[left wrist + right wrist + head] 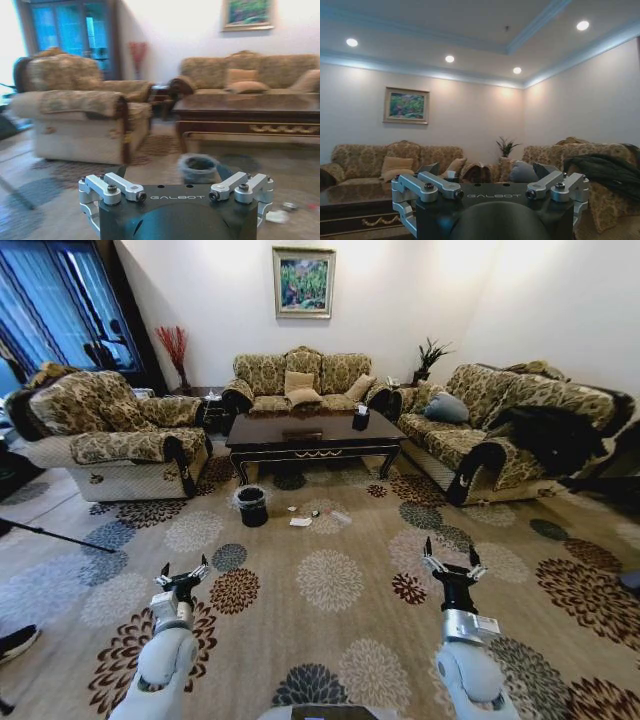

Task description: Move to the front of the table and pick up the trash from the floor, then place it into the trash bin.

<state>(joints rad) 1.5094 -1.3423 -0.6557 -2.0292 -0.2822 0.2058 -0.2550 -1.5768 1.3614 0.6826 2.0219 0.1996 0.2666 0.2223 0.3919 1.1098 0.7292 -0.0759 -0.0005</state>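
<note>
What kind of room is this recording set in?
A home living room, most likely: patterned sofas around a dark table, a floral carpet, and a framed painting on the wall.

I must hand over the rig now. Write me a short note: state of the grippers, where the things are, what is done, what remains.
Left gripper and right gripper: both open, empty, held up low in front of the robot, far from the trash.
Dark glossy wooden coffee table stands ahead between the sofas.
Small round black trash bin with whitish liner stands on the carpet before the table's left front corner.
White paper scraps and other small litter lie on the carpet to the right of the bin.
Done: nothing picked up.
Left: drive closer, pick up the litter, drop it in the bin.
</note>
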